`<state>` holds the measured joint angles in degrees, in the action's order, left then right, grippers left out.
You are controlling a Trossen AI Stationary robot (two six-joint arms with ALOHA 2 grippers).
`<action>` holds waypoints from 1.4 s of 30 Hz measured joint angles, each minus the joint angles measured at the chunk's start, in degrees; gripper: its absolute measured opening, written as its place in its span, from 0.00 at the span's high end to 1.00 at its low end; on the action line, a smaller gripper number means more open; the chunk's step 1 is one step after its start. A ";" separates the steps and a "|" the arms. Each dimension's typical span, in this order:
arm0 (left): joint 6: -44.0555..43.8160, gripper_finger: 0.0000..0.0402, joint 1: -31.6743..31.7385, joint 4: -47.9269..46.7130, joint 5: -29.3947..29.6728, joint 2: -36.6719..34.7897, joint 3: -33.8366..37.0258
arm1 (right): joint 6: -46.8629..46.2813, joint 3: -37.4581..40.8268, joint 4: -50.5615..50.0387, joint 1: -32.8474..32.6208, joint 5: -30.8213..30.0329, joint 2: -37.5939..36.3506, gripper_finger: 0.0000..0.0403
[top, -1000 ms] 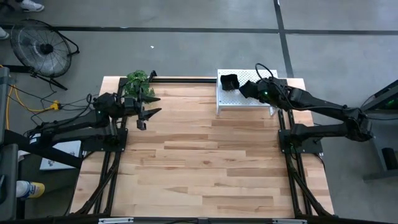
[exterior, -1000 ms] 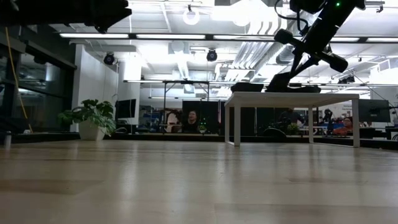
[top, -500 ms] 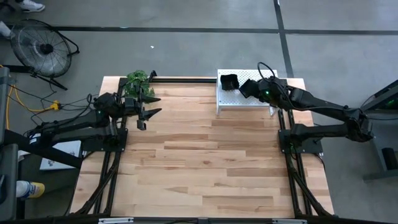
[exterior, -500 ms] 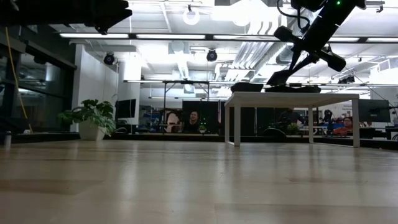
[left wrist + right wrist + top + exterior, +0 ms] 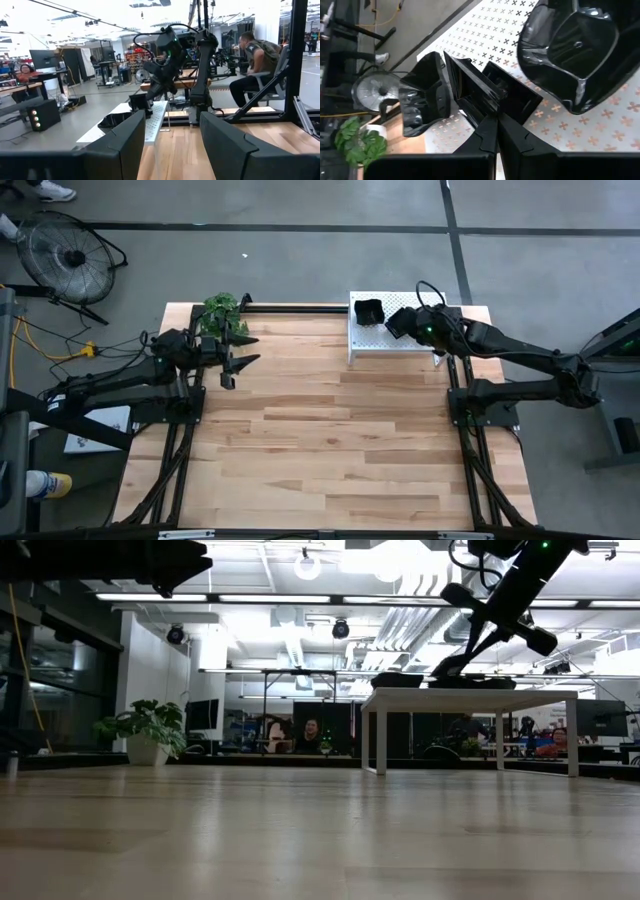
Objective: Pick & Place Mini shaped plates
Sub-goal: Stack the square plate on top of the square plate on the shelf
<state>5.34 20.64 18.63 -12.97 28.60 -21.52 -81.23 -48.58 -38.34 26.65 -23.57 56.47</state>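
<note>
We see the right gripper (image 5: 398, 323) over the white perforated rack (image 5: 375, 343) at the table's far edge, its jaws clamped on a square black plate (image 5: 492, 97); other black plates (image 5: 575, 50) rest on the rack; the left gripper (image 5: 238, 352) hangs spread wide beside the potted plant (image 5: 222, 310).

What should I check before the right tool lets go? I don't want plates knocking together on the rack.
1. Right tool shut on the square plate's wall: ok.
2. Square plate seated on the white perforated rack: cannot tell.
3. Gap to the neighbouring plate: cannot tell; they overlap in the right wrist view.
4. Left tool open, far off at the table's left side: ok.
</note>
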 joint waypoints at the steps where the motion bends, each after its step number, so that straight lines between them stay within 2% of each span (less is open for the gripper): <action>1: 0.00 0.54 0.00 -0.16 0.00 0.00 0.00 | -0.08 0.00 0.36 -0.02 0.06 0.02 1.00; 14: -1.21 0.54 0.00 -0.79 0.07 0.00 0.00 | -5.67 0.00 -0.82 -0.02 2.58 0.04 1.00; 22: -1.38 0.54 0.00 -0.80 0.09 0.00 0.00 | -7.85 0.00 -1.06 0.00 2.02 0.06 1.00; 42: -2.19 0.54 0.00 -0.80 0.20 0.00 0.00 | -6.07 0.00 -0.85 0.00 2.73 0.13 1.00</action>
<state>3.16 20.64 17.82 -12.78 28.60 -21.52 -87.30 -48.58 -39.19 26.65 -20.84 56.60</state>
